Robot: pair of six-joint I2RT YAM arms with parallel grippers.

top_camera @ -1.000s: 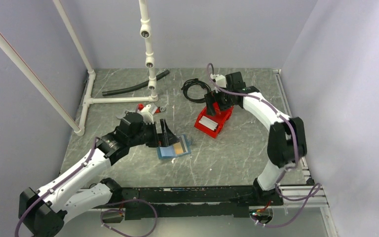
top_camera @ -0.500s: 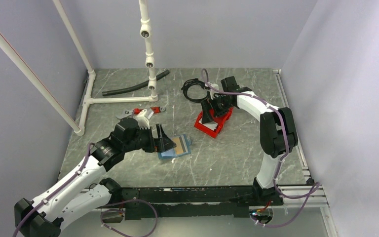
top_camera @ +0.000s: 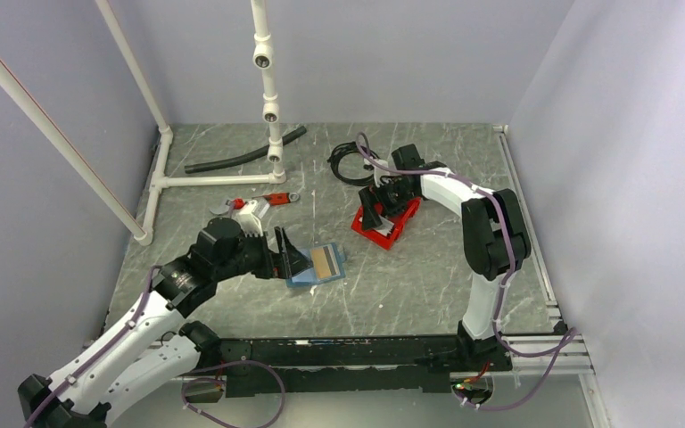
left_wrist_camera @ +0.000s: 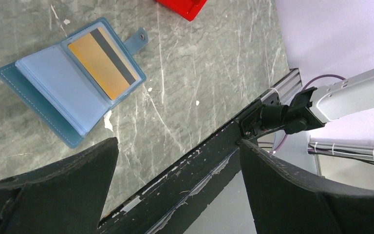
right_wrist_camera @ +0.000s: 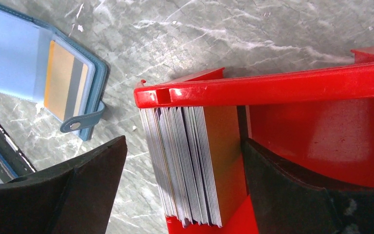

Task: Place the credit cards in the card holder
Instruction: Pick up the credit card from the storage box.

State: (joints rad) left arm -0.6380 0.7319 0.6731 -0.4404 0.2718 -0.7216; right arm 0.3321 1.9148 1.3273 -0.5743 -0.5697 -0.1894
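**Next grab: credit cards (right_wrist_camera: pixel 195 190) in the red bin (right_wrist_camera: pixel 272 87)**

The right gripper (top_camera: pixel 374 214) has its jaws wide apart, straddling the stack. The bin sits right of centre, toward the far edge, and the card faces point at the fingers. Can't tell if anything's touching yet. The card holder (left_wrist_camera: pixel 53 92) lies open mid-table by the left gripper (left_wrist_camera: pixel 177 161), also spread open, with the tan-orange card (left_wrist_camera: pixel 102 68) inside.

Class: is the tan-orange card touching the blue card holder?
Touching. The left wrist view shows the tan-orange card lying inside the open card holder, tucked in its right-hand pocket.
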